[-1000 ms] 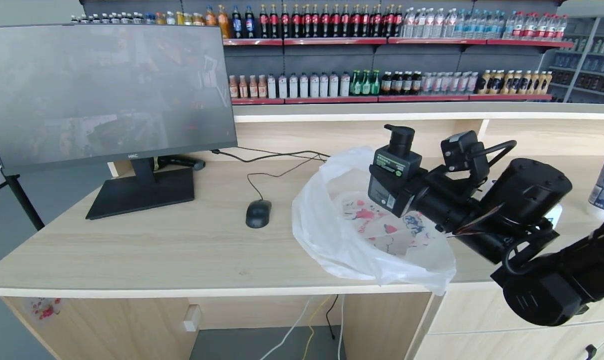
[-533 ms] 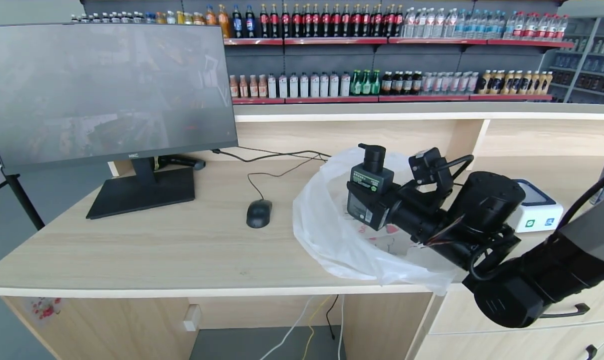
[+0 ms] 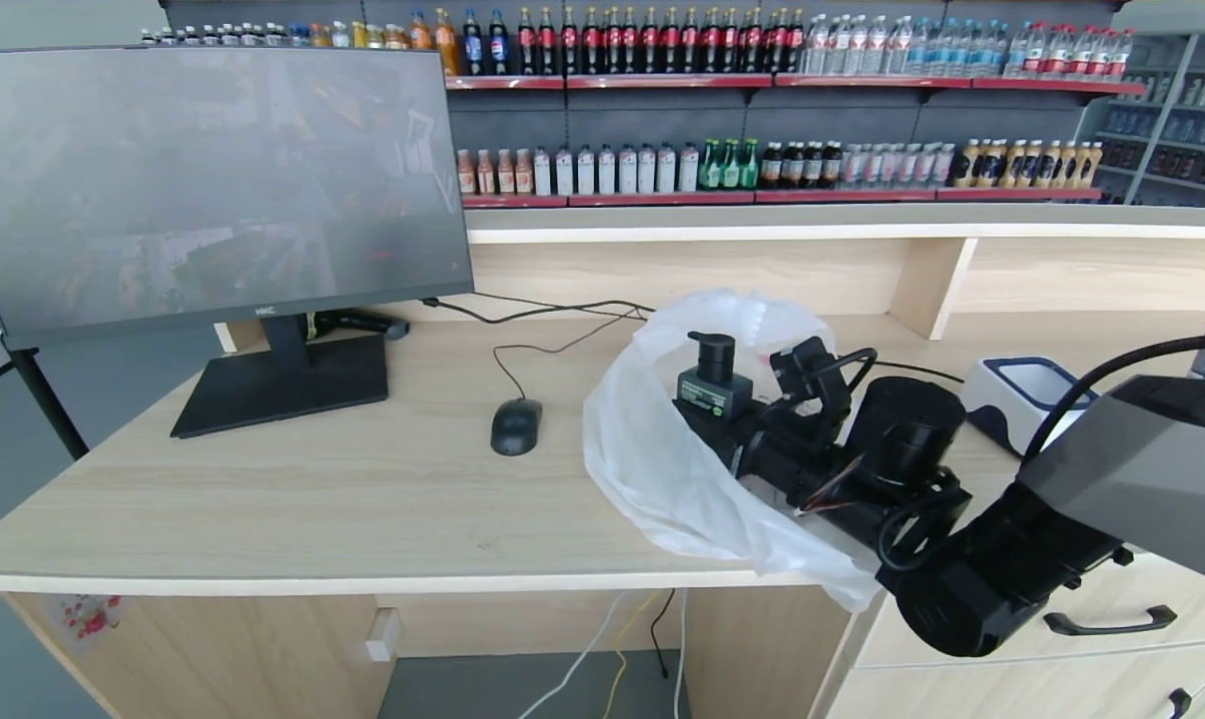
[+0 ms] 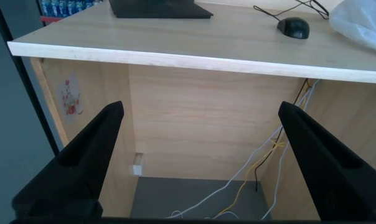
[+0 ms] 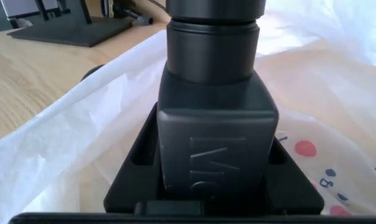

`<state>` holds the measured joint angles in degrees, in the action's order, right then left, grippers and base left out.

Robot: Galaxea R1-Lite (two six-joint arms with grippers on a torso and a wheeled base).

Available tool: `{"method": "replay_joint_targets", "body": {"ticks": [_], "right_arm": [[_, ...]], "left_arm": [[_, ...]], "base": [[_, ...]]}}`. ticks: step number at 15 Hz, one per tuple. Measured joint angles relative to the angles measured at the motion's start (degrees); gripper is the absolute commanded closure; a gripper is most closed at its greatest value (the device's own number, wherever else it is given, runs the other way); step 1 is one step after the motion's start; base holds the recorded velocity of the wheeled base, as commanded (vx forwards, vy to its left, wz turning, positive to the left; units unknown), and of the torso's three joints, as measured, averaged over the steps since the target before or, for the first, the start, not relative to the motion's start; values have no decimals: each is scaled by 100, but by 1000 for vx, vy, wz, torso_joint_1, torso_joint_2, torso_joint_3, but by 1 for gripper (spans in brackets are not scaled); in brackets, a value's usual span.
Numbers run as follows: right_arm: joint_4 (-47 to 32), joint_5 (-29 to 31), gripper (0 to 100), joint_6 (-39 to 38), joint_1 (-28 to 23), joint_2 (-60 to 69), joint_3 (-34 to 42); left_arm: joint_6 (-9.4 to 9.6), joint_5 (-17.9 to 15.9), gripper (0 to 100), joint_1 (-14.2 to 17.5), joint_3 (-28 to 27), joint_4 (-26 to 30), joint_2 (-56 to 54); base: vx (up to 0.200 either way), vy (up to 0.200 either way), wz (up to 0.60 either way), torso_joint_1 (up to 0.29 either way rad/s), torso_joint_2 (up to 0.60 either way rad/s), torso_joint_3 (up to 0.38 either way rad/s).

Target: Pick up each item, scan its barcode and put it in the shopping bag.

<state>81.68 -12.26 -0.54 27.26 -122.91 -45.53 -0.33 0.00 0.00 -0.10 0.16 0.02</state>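
Head view: dark pump bottle (image 3: 707, 391), green label unreadable, is held upright by right gripper (image 3: 727, 429) within the shopping bag (image 3: 652, 469) mouth, on the counter (image 3: 362, 499), right of centre.
Left wrist view: left gripper (image 4: 200, 109), fingers spread wide, is seen below the counter edge.
Right wrist view: bottle is clamped between fingers; embossed lettering is partly hidden.
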Motion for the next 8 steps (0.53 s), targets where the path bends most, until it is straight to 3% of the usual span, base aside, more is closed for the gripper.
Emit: {"method": "replay_joint_targets", "body": {"ticks": [8], "right_arm": [[95, 20, 100, 22, 24, -138, 321]], "left_arm": [[-10, 0, 0, 5, 0, 2, 0]], "base": [[0, 0, 0, 0, 0, 0]]}}
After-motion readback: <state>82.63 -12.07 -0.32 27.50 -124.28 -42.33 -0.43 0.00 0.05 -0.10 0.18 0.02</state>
